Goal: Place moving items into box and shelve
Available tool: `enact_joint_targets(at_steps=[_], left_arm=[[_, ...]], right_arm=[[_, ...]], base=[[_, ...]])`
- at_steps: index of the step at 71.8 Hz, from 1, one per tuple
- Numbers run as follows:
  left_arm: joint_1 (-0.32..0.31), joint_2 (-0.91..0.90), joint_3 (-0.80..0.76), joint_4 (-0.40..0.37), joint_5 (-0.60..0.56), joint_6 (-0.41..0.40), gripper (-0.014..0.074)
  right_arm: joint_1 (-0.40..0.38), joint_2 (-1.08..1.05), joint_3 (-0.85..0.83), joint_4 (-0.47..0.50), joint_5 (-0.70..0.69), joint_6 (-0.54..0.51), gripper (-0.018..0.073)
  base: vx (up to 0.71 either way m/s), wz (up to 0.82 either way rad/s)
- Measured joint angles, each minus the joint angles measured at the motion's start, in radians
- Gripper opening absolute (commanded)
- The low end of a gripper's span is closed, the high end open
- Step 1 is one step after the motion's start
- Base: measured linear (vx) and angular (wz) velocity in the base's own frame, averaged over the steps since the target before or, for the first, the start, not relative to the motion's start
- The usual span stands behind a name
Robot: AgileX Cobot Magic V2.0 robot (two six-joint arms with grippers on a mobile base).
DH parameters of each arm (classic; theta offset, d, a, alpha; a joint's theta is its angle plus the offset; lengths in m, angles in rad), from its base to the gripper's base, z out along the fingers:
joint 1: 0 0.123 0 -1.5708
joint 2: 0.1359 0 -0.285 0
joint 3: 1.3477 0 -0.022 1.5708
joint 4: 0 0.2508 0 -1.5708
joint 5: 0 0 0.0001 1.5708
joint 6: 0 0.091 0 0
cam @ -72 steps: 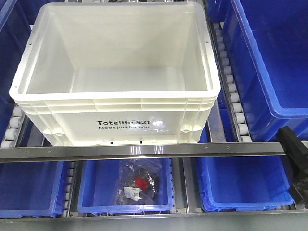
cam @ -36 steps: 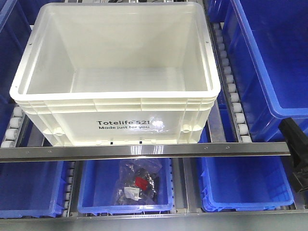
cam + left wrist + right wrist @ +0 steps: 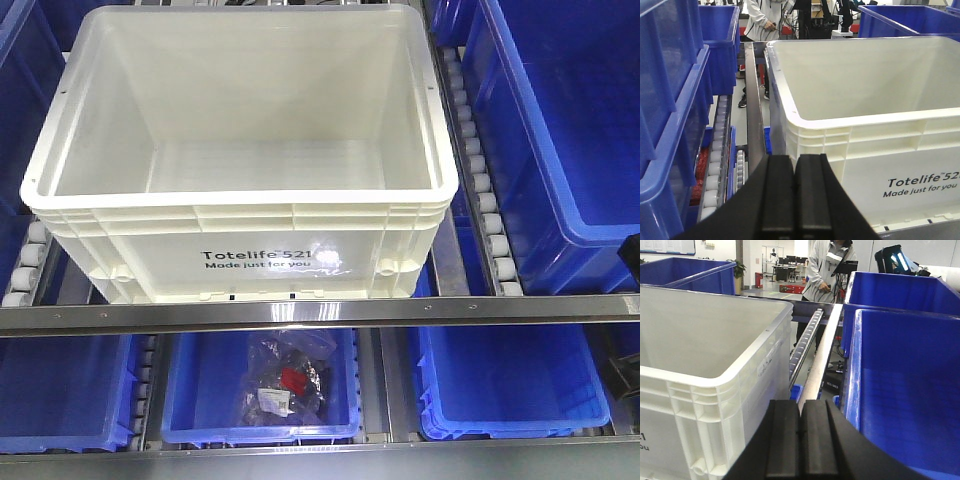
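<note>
An empty white Totelife box (image 3: 240, 150) stands on the upper roller shelf; it also shows in the left wrist view (image 3: 865, 125) and the right wrist view (image 3: 705, 365). A clear bag of dark items with a red part (image 3: 288, 380) lies in a small blue bin (image 3: 200, 400) on the lower level. My left gripper (image 3: 794, 165) is shut and empty, in front of the box's left front corner. My right gripper (image 3: 800, 410) is shut and empty, between the white box and a blue bin (image 3: 905, 390). In the front view only a dark edge of the right arm (image 3: 632, 255) shows.
Large blue bins (image 3: 570, 130) flank the white box on both sides (image 3: 670, 100). A steel rail (image 3: 300, 312) runs across the shelf front. Roller tracks (image 3: 485, 200) run beside the box. More blue bins (image 3: 500, 385) sit below. People stand in the background (image 3: 762, 20).
The right arm has drawn back to the right, almost out of the front view. The box and the bagged items have not moved.
</note>
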Motion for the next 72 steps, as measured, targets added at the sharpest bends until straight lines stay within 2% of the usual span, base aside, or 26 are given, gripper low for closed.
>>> enact_joint_targets(at_steps=[60,72], left_arm=[[0.000,0.000,0.001,0.006,0.001,0.000,-0.0008],[0.000,-0.060,0.123,0.008,-0.078,0.000,-0.0008]], right_arm=[[0.000,0.000,0.000,0.003,0.001,0.000,-0.0008],[0.000,0.000,0.000,0.003,0.002,0.000,-0.0008]], base=[[0.00,0.00],[0.00,0.00]])
